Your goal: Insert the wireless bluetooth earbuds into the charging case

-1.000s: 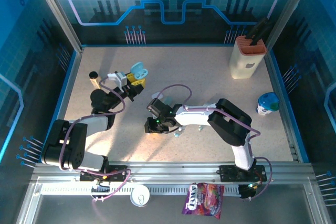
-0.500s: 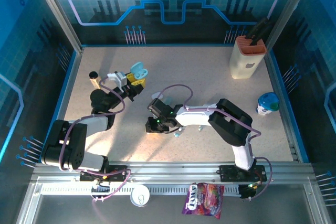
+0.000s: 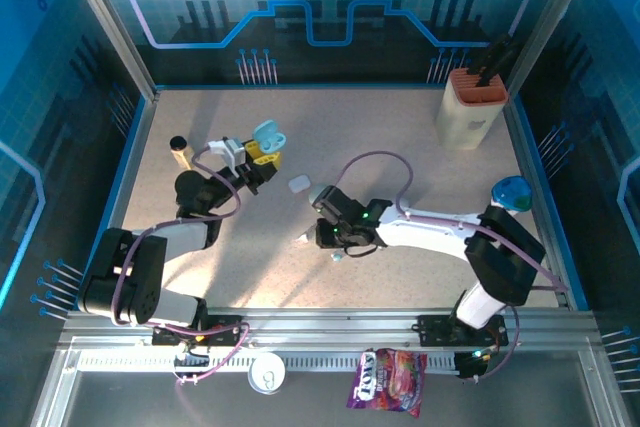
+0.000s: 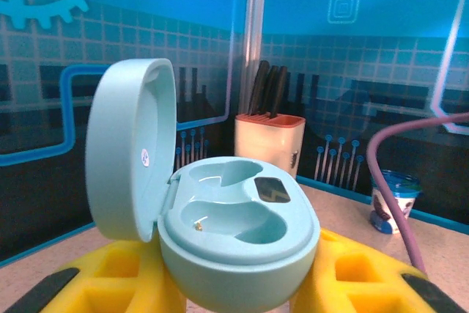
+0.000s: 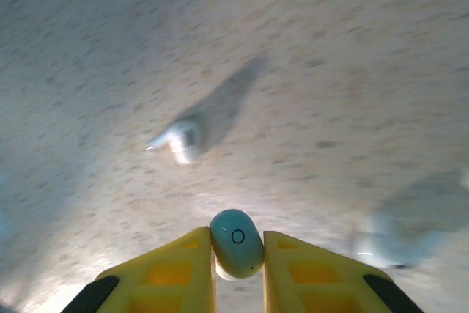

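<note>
The pale teal charging case (image 4: 242, 254) stands open, lid up on the left, and both wells are empty. My left gripper (image 4: 242, 284) is shut on its body between the yellow fingers (image 4: 117, 276). From above, the case (image 3: 268, 135) and left gripper (image 3: 260, 154) sit at the table's back left. My right gripper (image 5: 238, 254) is shut on a small teal earbud (image 5: 236, 242), held a little above the table. A white earbud (image 5: 182, 139) lies on the table ahead of it. In the top view the right gripper (image 3: 328, 235) is mid-table, with loose earbuds (image 3: 305, 239) beside it.
A beige knife block (image 3: 470, 107) stands at the back right and a blue-lidded cup (image 3: 510, 194) by the right edge. A small dark-topped cylinder (image 3: 178, 150) stands left of the left arm. A small white object (image 3: 298, 184) lies between the grippers. A candy bag (image 3: 388, 380) lies past the front rail.
My right gripper has closed on the teal earbud and the arm has swung to the right, uncovering the small white object. The left gripper still holds the case, barely moved.
</note>
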{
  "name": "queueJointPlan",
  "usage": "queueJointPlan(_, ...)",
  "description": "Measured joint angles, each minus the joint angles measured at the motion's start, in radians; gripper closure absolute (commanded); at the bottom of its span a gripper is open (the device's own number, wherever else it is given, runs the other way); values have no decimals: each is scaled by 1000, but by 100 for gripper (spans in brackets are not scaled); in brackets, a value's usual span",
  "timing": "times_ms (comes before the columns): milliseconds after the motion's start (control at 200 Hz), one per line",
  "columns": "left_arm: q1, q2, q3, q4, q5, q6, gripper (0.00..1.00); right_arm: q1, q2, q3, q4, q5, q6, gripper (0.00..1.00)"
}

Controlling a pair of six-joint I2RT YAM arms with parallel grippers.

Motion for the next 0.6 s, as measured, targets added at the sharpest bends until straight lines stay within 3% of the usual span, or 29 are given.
queueJointPlan(385,-173,16,2,-53,-4,67,76,-85,-138,-83,-118,173,-65,83)
queueJointPlan(600,-254,135,25,-37,-36,85,78,-85,-299,-84,-153,201,-70,81)
